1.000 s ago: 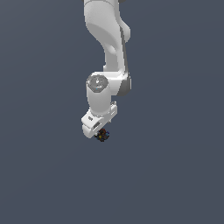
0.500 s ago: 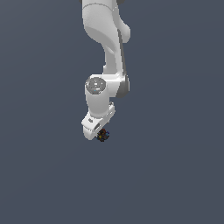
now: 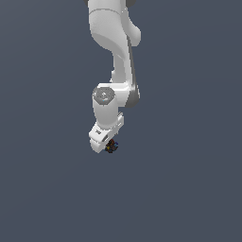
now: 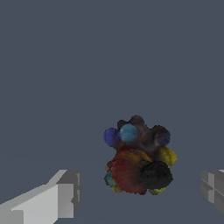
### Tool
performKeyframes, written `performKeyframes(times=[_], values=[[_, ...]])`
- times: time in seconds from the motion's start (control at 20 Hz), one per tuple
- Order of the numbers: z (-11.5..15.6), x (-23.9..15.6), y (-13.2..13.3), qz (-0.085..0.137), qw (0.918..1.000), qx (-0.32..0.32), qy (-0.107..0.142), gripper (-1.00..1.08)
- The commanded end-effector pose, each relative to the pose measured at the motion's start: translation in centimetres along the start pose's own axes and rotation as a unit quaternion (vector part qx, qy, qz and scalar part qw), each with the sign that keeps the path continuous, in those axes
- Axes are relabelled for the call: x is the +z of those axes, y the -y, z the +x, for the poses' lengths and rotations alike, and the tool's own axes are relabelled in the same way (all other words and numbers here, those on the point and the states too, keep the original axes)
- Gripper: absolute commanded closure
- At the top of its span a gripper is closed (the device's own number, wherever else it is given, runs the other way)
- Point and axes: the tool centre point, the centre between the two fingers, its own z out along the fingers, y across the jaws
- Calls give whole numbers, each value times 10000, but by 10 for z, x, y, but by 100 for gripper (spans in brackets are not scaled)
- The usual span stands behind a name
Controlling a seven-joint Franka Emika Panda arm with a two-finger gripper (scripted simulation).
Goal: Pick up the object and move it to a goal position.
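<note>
Object, the lumpy dark clump with blue, red and yellow beads, lies between the two fingertips in the wrist view, with clear grey gaps on both sides of it. So the jaws stand wide open and have hold of nothing. In the exterior view the same clump shows as a small dark speck just at the tip of the white gripper, whose body hides only a small part of it.

The plain grey surface has no visible edges or corners to place things by, and no goal marker shows in either view, so where the clump must end up cannot be told.

By my judgement the approach is done and little else: the fingers bracket the clump, though whether they are low enough to pinch it is hard to say from these angles. Closing, lifting and carrying it to the goal are all left to do.
</note>
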Motion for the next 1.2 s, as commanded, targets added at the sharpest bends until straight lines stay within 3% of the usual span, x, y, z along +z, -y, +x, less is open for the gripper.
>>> performKeyframes(times=[0.0, 0.45, 0.5, 1.15], values=[[0, 12, 1, 6, 10000, -6, 2, -92], [0, 39, 0, 5, 10000, -17, 1, -92], [0, 39, 0, 5, 10000, -17, 1, 108], [3, 28, -6, -87, 10000, -5, -48, 108]])
